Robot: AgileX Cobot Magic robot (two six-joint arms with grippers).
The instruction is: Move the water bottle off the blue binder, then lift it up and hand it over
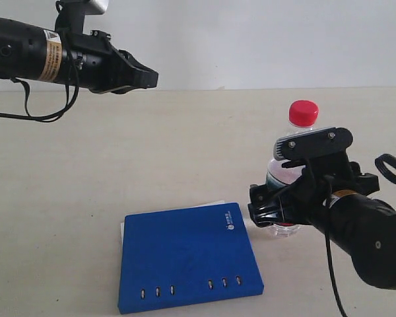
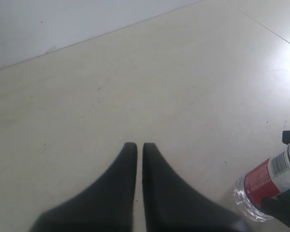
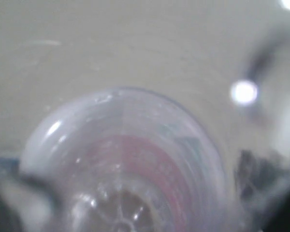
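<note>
The water bottle [image 1: 288, 173] stands upright just to the right of the blue binder [image 1: 185, 261], its red cap [image 1: 303, 112] on top. My right gripper [image 1: 272, 212] is open around the bottle's lower body. In the right wrist view the bottle [image 3: 135, 159] fills the picture, blurred, and its red label shows through the plastic. I cannot tell whether its base touches the table. The binder lies flat near the front with nothing on it. My left gripper [image 1: 148, 78] hangs shut high at the back left, holding nothing. Its tips [image 2: 139, 145] almost meet, and the bottle [image 2: 268, 186] shows at that view's edge.
The beige table [image 1: 185, 145] runs back to a pale wall. White pages [image 1: 211, 203] peek out past the binder's far edge. A black cable [image 1: 333, 277] hangs under the right arm, and another loops under the left arm [image 1: 46, 112].
</note>
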